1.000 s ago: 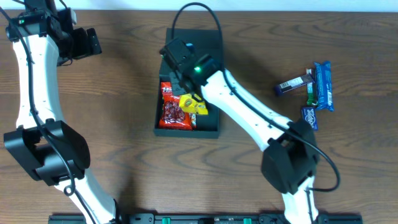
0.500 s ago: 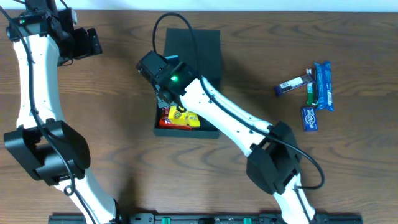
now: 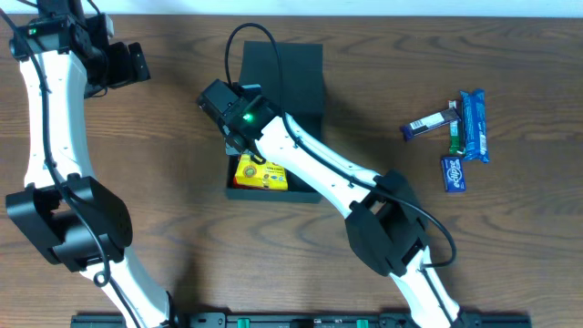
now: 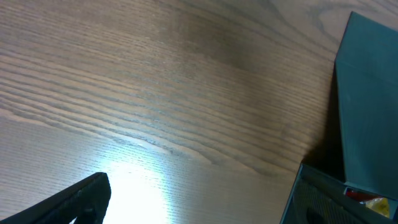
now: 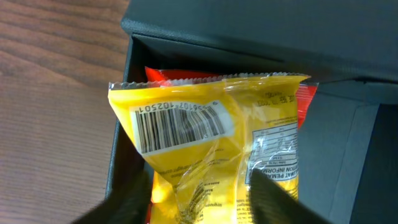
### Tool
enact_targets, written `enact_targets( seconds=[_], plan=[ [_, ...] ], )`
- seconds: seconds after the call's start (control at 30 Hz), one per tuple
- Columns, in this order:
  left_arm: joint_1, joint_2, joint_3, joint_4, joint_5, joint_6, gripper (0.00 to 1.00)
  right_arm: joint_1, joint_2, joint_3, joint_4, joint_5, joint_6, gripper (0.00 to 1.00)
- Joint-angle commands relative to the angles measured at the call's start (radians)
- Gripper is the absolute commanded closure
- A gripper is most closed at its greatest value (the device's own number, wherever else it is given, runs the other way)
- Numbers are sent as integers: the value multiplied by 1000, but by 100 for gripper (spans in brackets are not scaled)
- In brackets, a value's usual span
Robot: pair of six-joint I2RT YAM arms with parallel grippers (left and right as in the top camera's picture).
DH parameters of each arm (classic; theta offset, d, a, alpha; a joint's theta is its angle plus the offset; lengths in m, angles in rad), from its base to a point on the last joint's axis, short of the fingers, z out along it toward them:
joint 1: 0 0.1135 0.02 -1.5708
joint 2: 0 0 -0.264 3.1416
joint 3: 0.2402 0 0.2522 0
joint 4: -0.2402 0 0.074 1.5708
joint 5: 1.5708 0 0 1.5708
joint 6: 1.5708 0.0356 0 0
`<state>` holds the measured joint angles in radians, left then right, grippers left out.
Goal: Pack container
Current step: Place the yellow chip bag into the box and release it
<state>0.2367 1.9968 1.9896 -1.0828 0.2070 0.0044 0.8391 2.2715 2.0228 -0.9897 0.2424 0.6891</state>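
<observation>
The dark teal container (image 3: 303,68) lies at the table's middle with its flap lid folded back. Inside it a yellow snack packet (image 3: 260,173) lies flat over a red packet (image 5: 166,74). My right gripper (image 3: 249,153) hangs over the box's left part. In the right wrist view its two fingers stand apart on either side of the yellow packet (image 5: 205,143), so the right gripper (image 5: 202,202) is open and grips nothing. My left gripper (image 3: 137,62) is far off at the back left, open over bare wood (image 4: 199,211).
Several loose snacks lie at the right: blue packets (image 3: 472,123), a dark bar (image 3: 430,121) and a small blue packet (image 3: 453,173). In the left wrist view the container's lid (image 4: 367,93) shows at the right edge.
My right arm swung left over the box and its jaws opened, ready to grasp the yellow packet, which already lay in the box. The left arm has not moved.
</observation>
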Motion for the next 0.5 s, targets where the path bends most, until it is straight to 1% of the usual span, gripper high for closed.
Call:
enact_targets(
  seconds=[0.0,0.03,0.17,0.2,0.23,0.27,0.3,0.4,0.47],
  plan=[
    [0,-22,-5,-7,8,6,5,0,6,30,0,12,-49,37],
    [0,-22,-5,-7,8,7,5,0,-2,37,-2,13,-62,34],
    [0,-22,-5,-11,8,7,5,-6,-61,66,0,16,-106,34],
    [0,-22,-5,-12,8,7,5,-8,-84,75,0,16,-126,35],
    [0,-22,-5,-13,8,7,5,-13,-105,77,0,16,-139,44],
    [0,-22,-5,-13,8,7,5,-19,-134,77,-4,16,-152,63],
    [0,-22,-5,-13,8,7,5,-32,-163,77,-19,16,-168,99],
    [0,-22,-5,-13,8,7,5,-72,-173,75,-84,8,-208,99],
    [-1,-22,-5,-13,8,7,5,-93,-160,53,-106,-55,-250,99]
  ],
)
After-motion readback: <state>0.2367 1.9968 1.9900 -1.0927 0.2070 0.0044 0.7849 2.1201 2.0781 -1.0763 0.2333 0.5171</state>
